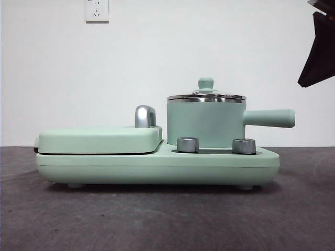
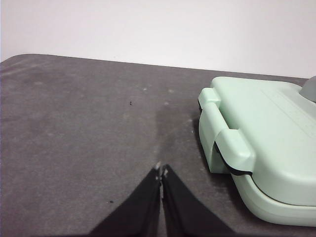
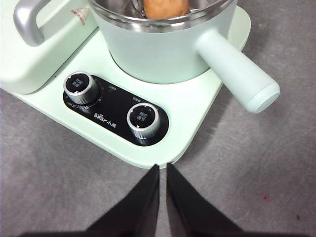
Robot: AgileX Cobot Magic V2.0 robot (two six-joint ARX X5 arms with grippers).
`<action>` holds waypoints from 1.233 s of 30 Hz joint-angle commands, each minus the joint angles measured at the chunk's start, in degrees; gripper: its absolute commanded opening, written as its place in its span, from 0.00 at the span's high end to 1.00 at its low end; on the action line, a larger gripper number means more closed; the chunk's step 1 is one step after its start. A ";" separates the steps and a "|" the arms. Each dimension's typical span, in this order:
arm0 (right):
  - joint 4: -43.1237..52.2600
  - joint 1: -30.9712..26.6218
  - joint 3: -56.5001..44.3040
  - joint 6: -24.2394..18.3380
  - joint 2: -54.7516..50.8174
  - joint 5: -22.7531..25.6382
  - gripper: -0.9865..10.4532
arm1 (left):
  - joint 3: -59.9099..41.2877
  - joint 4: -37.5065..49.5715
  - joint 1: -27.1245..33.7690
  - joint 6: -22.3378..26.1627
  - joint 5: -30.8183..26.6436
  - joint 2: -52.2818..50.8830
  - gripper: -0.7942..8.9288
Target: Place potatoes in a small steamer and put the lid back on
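Front elevation and two wrist views of a mint-green countertop cooker (image 1: 157,167) on a dark grey, faintly speckled table (image 1: 157,219). The small steamer (image 1: 205,124), a smooth matte cylinder with a polished steel rim, stands on the right half of the cooker's base, its straight, round-ended side handle (image 1: 269,118) projecting to the right. The lid (image 1: 206,95), clear glass bound in steel with a small mint-green knob, sits level on the steamer's rim. Through the open top edge of the right wrist view, the potato (image 3: 165,7) shows as an orange-brown, matte, rounded mass inside the steamer. Two knurled steel knobs (image 3: 143,121) are set in a glossy black oval panel in front of the steamer. On the left half lies the flat hinged griddle plate (image 1: 99,140), closed, with rounded corners and a curved chrome grip (image 1: 145,116) at its inner edge; the left wrist view shows its moulded hinge lug above a black seam. The right gripper (image 3: 163,168) hovers above and to the right of the steamer's handle, its tapered black jaws almost together with a thin slit between, holding nothing. The left gripper (image 2: 161,170) is low over bare table beside the griddle's end, jaws pressed together and empty. A white wall socket (image 1: 97,10) is mounted on the pale wall.
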 commanded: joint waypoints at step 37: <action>26.32 -15.72 -41.22 0.44 -52.17 10.93 0.90 | -1.14 0.83 -0.04 0.17 -0.07 -0.13 0.91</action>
